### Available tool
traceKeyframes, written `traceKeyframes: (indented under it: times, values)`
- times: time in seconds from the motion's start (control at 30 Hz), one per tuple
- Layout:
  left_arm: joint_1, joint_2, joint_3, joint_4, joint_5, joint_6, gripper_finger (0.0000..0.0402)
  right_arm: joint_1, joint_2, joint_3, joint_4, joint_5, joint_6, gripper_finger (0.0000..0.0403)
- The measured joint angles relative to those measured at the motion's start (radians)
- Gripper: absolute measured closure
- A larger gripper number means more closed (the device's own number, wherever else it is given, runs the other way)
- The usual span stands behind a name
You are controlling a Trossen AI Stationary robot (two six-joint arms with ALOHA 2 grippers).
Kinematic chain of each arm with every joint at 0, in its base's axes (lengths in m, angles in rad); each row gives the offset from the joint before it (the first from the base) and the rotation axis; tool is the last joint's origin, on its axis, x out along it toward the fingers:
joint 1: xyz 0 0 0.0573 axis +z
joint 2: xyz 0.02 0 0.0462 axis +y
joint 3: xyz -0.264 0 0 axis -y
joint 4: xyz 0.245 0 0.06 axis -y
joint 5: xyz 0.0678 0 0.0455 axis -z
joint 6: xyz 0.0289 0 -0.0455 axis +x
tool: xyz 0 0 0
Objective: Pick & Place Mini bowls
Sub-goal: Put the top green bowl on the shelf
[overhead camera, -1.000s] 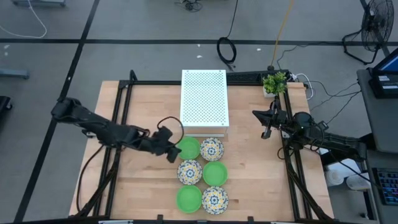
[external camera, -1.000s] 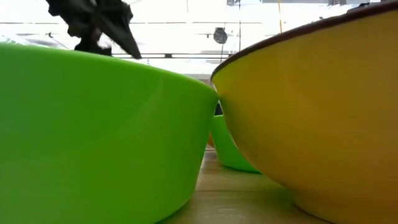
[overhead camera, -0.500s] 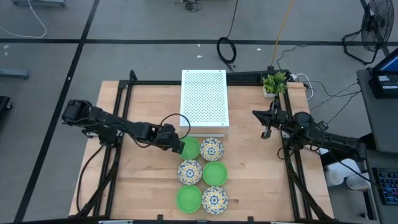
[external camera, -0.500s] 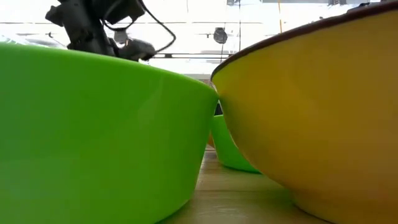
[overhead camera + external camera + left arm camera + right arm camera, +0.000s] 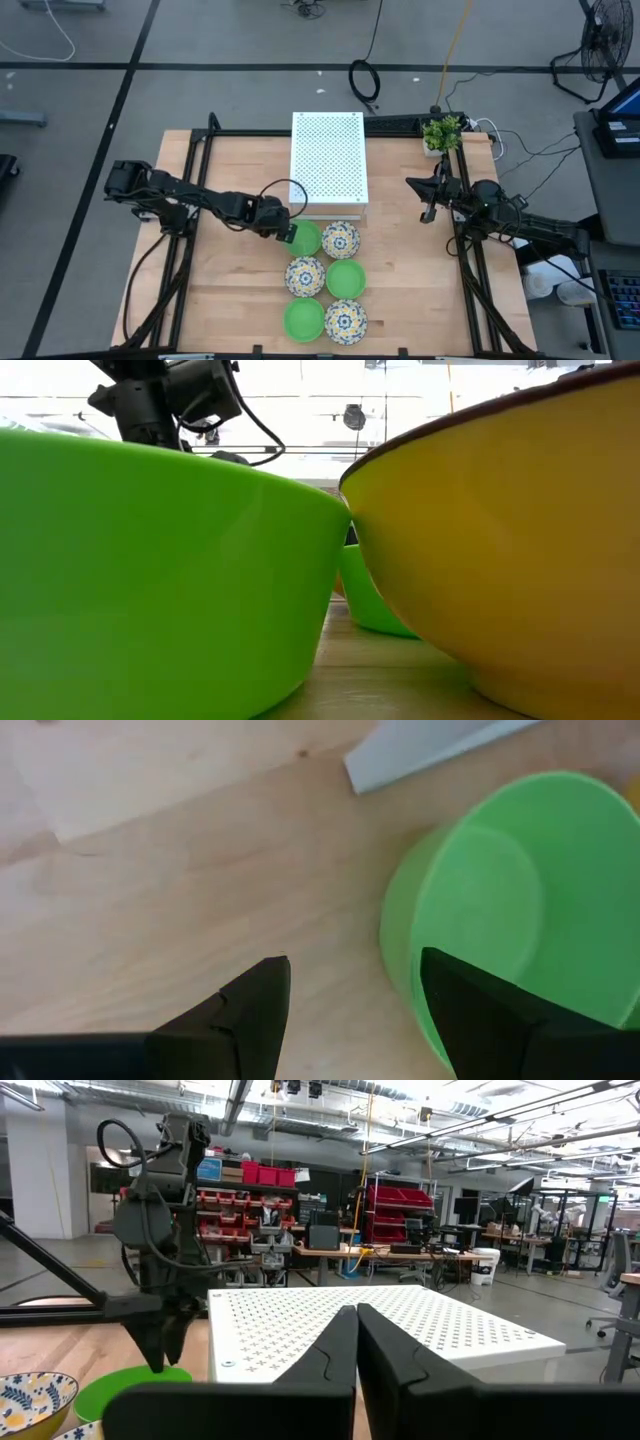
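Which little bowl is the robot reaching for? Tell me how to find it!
Find the big white box with holes. Just in front of its left corner sits a plain green bowl, the only green one beside the box, with the left gripper open at its rim.

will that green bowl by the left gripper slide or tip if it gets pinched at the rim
Probably slides before it tips: the green bowl looks smooth and glossy, sitting on bare wood. It seems thin-walled and light, so a one-sided nudge from the open left gripper could scoot it toward the patterned bowl beside it. It looks stiff enough to keep its shape under a rim pinch.
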Motion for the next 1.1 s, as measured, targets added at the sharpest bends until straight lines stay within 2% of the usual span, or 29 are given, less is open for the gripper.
traceKeyframes:
  times: [0.1, 0.63, 1.1]
  values:
    - [0.000, 0.000, 0.000, -0.024, 0.031, 0.014, 0.0172, 0.000, 0.000, 0.000, 0.000, 0.000, 0.000, 0.0403]
    - [-0.001, 0.000, 0.000, -0.301, 0.060, -0.057, 0.0172, 0.000, 0.000, 0.000, 0.000, 0.000, 0.000, 0.0403]
    - [-0.007, 0.000, 0.000, -0.316, 0.068, -0.011, 0.0178, 0.000, 0.000, 0.000, 0.000, 0.000, 0.000, 0.0403]
